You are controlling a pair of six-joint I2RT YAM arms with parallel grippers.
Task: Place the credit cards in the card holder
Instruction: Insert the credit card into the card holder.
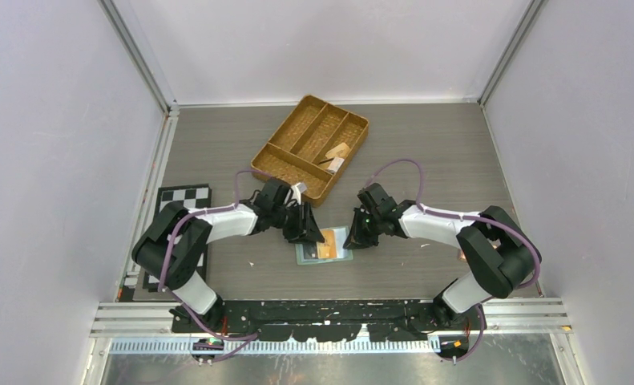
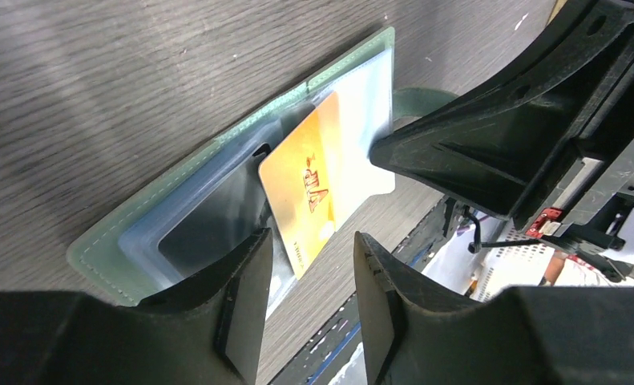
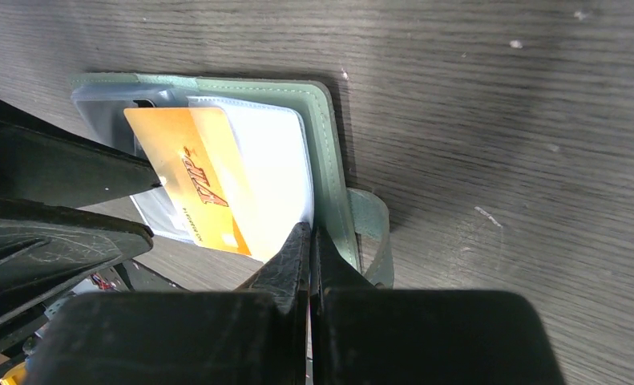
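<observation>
Lettering on the orange card (image 2: 305, 188) reads "VIP" in reddish-brown capitals. A line of fine print along its long edge is too small to make out.

The card lies on the card holder (image 3: 327, 136), a sage-green wallet spread open and flat on the grey wood-grain table (image 1: 442, 152). The wallet sits near the front edge, midway between the two arms. Part of the card looks tucked under a clear plastic sleeve (image 3: 273, 160), and its near end lies within the wallet's edge. A grey card (image 2: 205, 220) sits inside a sleeve on the wallet's left half. The wallet's strap (image 3: 373, 233) curls out from its right edge.

The left gripper (image 2: 312, 249) hangs just over the left half of the wallet. Its jaws stand apart with nothing clamped, and the orange card's near corner shows in the gap below them.

The right gripper (image 3: 308, 241) comes in from the right with its jaws closed together. Its tip is down at the right edge of the clear sleeve, and whether it pinches the plastic cannot be told.

Farther back, a woven brown tray (image 1: 297, 128) with dividers holds a few small pale items (image 1: 336, 156). A checkerboard (image 1: 181, 200) lies at the left.
</observation>
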